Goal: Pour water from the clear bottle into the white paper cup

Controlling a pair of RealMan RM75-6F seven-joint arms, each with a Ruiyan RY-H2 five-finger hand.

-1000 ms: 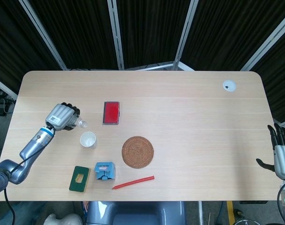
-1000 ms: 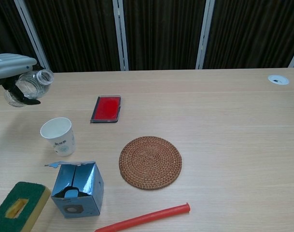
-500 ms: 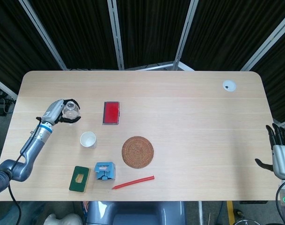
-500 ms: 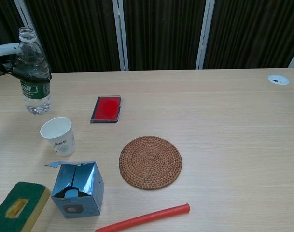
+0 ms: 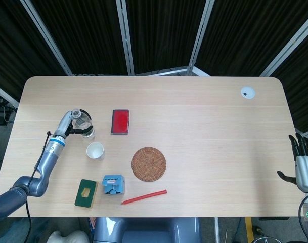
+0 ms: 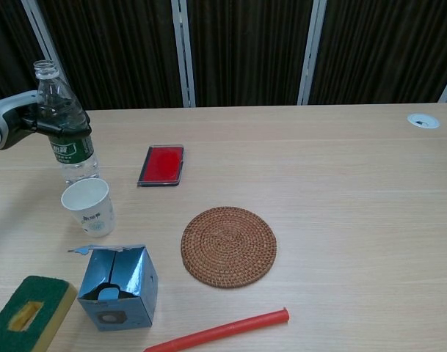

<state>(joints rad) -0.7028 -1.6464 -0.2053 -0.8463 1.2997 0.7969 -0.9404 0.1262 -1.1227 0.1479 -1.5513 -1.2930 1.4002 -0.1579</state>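
Note:
The clear bottle (image 5: 83,124) (image 6: 69,130) is upright with no cap and has a green label. Its base is down at the tabletop, just behind the white paper cup (image 5: 95,151) (image 6: 89,207). My left hand (image 5: 72,121) (image 6: 26,122) grips the bottle around its upper body from the left. The cup stands upright and apart from the bottle; I cannot see water in it. My right hand (image 5: 303,163) hangs off the table's right edge with its fingers apart, holding nothing. It appears only in the head view.
A red case (image 5: 120,122) (image 6: 162,165) lies right of the bottle. A woven coaster (image 5: 148,163) (image 6: 228,246), a blue box (image 5: 113,185) (image 6: 117,286), a green sponge (image 5: 85,193) (image 6: 21,315) and a red stick (image 5: 143,197) (image 6: 223,331) lie nearer the front edge.
The bottle went from tilted on its side to upright. My left hand then carried it to the right, closer to the cup. The right hand stayed put.

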